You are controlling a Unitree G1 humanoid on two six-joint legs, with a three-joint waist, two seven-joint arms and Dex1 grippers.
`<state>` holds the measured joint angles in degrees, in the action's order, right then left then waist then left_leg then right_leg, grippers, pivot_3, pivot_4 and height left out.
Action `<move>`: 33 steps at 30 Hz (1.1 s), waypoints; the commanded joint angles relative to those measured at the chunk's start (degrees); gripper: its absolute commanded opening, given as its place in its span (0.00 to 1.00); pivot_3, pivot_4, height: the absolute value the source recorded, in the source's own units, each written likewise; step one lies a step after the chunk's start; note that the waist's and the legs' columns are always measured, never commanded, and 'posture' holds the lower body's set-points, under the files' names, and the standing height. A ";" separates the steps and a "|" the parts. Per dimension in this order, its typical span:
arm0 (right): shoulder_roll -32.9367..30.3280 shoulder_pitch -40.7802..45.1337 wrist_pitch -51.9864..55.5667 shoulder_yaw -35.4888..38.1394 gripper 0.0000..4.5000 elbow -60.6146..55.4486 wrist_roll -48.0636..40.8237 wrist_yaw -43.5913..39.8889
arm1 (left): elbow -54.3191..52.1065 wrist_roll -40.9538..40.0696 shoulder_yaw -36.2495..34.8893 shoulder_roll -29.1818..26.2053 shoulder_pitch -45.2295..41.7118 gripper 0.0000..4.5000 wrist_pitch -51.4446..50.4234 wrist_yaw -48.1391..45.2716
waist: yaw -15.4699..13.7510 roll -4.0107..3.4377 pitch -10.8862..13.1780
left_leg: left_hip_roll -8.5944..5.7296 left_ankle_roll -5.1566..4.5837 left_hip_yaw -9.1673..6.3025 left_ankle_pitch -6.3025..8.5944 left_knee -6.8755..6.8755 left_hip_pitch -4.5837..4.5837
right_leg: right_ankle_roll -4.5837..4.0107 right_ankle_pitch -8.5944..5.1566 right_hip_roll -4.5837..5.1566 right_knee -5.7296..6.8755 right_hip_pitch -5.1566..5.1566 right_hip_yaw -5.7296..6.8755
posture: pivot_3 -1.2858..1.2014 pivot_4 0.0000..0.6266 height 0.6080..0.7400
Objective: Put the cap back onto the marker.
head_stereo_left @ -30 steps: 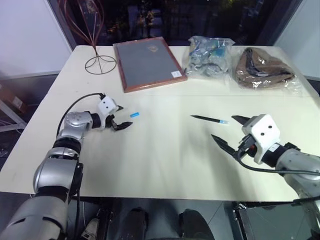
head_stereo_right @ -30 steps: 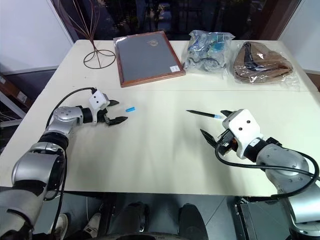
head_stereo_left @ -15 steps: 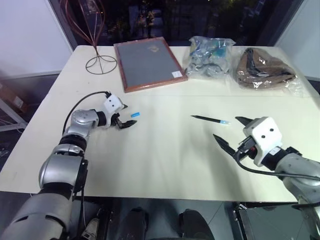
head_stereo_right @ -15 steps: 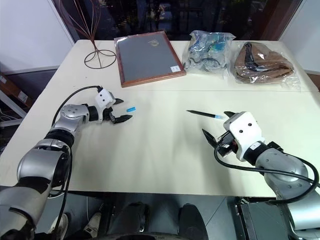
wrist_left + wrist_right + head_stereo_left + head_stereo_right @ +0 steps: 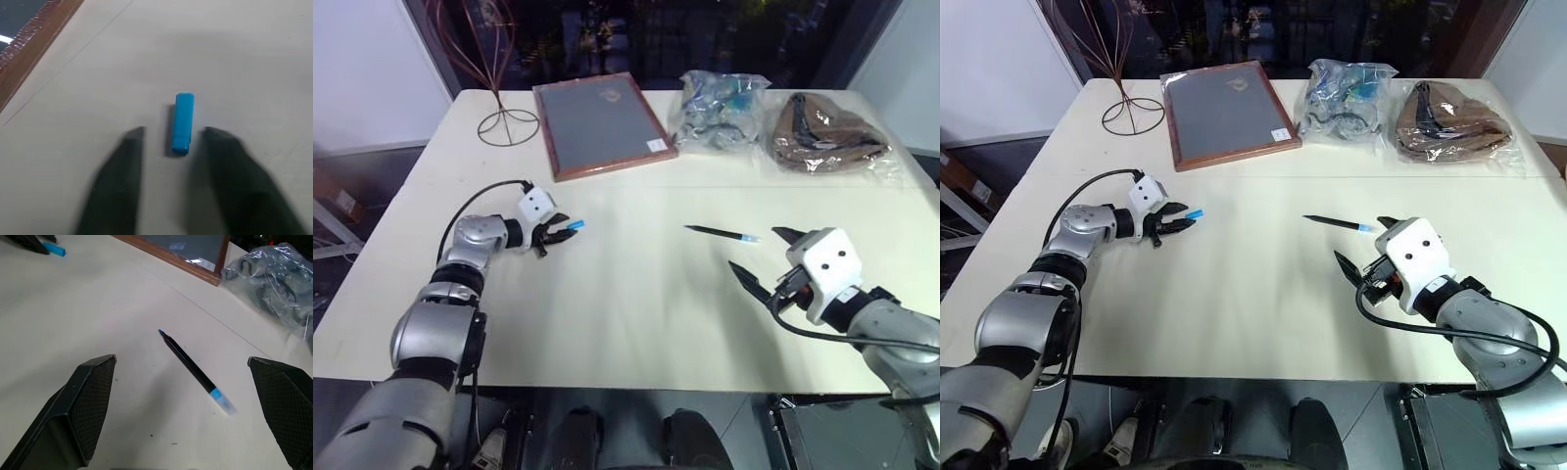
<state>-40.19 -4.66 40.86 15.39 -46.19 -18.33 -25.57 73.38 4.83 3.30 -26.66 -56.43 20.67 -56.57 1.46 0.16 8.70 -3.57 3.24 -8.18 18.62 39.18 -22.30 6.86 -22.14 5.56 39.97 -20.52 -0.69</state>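
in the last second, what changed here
The left gripper moved up to the cap and closed its fingers about the cap's near end; the cap lies where it was. The marker has not moved, and the right gripper stays open just short of it.

No text, brand, number or sign can be read anywhere in these views. The framed dark board (image 5: 600,124) at the upper middle of the head views carries a small white label (image 5: 655,145) at its lower right corner and a faint gold emblem (image 5: 610,95) near its top edge; neither is legible. The same white label shows at the top of the right wrist view, again as unreadable marks. The clear plastic bag (image 5: 721,109) at the upper right holds printed items, but no lettering can be made out.
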 commanded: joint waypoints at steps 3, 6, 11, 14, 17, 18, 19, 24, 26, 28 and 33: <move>0.61 -0.07 -0.74 0.56 1.00 -2.02 0.48 0.58 | 0.52 1.07 -0.10 -0.28 -0.69 0.01 0.05 0.93 | 0.05 0.00 0.00 | 0.00 0.00 0.00 0.00 0.00 0.00 | 0.00 0.00 0.00 0.01 0.00 0.00 | 0.52 0.24 1.00; 0.82 -0.22 -0.82 0.38 1.00 -2.09 0.61 0.73 | 0.47 1.10 -0.11 -0.43 -0.59 0.01 0.20 0.55 | 0.05 0.00 0.00 | 0.00 0.00 0.00 0.00 0.00 0.00 | 0.00 0.00 0.00 0.01 0.00 0.00 | 0.52 0.24 1.00; 0.17 0.73 -1.61 -0.08 1.00 -0.56 0.52 -0.30 | -0.70 -0.25 -0.78 -1.07 -1.12 0.01 0.62 -3.70 | 0.17 0.00 0.00 | 0.00 0.00 0.00 0.00 0.00 0.00 | 0.00 0.00 0.00 0.02 -0.01 0.00 | 0.52 0.24 1.00; -0.19 3.27 -3.26 0.21 1.00 2.89 -0.24 -1.99 | -2.97 -2.46 -1.96 -1.32 -1.52 0.01 1.45 -7.98 | 0.34 0.01 0.01 | 0.00 0.00 0.00 0.00 -0.01 0.00 | 0.00 0.00 0.00 0.02 -0.01 0.00 | 0.52 0.24 1.00; 0.06 7.84 -5.01 0.11 1.00 8.12 -1.43 -3.63 | -5.60 -4.10 -2.69 -1.16 -1.36 0.01 1.52 -11.24 | 0.79 0.05 0.03 | 0.01 0.00 -0.01 0.00 -0.01 -0.02 | 0.00 0.00 0.00 0.01 -0.02 0.01 | 0.52 0.24 1.00; -0.64 8.80 -5.69 -0.51 1.00 9.48 -1.35 -4.90 | -6.59 -4.46 -2.77 -1.07 -1.00 0.01 1.62 -12.19 | 0.86 0.05 0.03 | 0.01 0.00 -0.01 0.00 -0.01 -0.02 | 0.00 0.00 0.00 0.01 -0.02 0.01 | 0.52 0.24 1.00; -1.30 10.72 -6.39 -1.41 1.00 11.74 -1.59 -6.60 | -8.71 -5.27 -2.82 -0.95 -0.13 0.01 1.39 -13.98 | 1.03 0.05 0.03 | 0.03 0.00 -0.02 0.00 -0.04 -0.02 | 0.00 0.00 -0.01 0.02 -0.03 0.03 | 0.52 0.24 1.00; -4.28 18.28 -11.20 -5.61 1.00 23.31 -0.91 -14.36 | -21.23 -9.38 -2.56 -0.59 4.93 0.01 -2.44 -19.58 | 1.26 0.04 0.03 | 0.07 -0.02 0.01 0.01 -0.08 -0.02 | 0.00 0.00 0.00 0.00 -0.04 0.02 | 0.52 0.24 1.00; -5.22 21.93 -13.86 -8.62 1.00 29.53 -0.21 -18.75 | -29.91 -11.46 -2.42 -0.69 8.54 0.01 -6.34 -20.03 | 1.34 0.04 0.03 | 0.11 -0.02 0.00 0.01 -0.09 -0.02 | 0.00 0.00 -0.01 -0.01 -0.04 0.03 | 0.52 0.24 1.00; -4.75 25.58 -15.86 -10.70 1.00 35.27 0.23 -21.37 | -37.47 -12.81 -2.28 -0.94 11.90 0.01 -9.72 -19.52 | 1.42 0.04 0.03 | 0.24 -0.02 0.00 0.01 -0.08 -0.02 | 0.00 0.00 -0.02 -0.03 -0.05 0.02 | 0.52 0.24 1.00; -4.57 33.06 -22.39 -15.98 1.00 48.76 3.58 -28.14 | -51.66 -14.99 -2.64 -1.58 18.54 0.01 -16.98 -15.74 | 1.10 0.04 0.03 | 0.24 -0.02 -0.02 0.01 -0.05 -0.06 | 0.00 0.00 -0.01 -0.04 -0.03 -0.01 | 0.52 0.24 1.00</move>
<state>-44.32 27.05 21.23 -0.30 0.72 -15.76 -51.72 25.83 -8.49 1.36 -27.44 -38.22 5.29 -73.49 2.57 0.20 8.73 -3.33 3.23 -8.20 18.63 39.14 -22.35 6.86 -22.14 5.56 39.91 -20.55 -0.71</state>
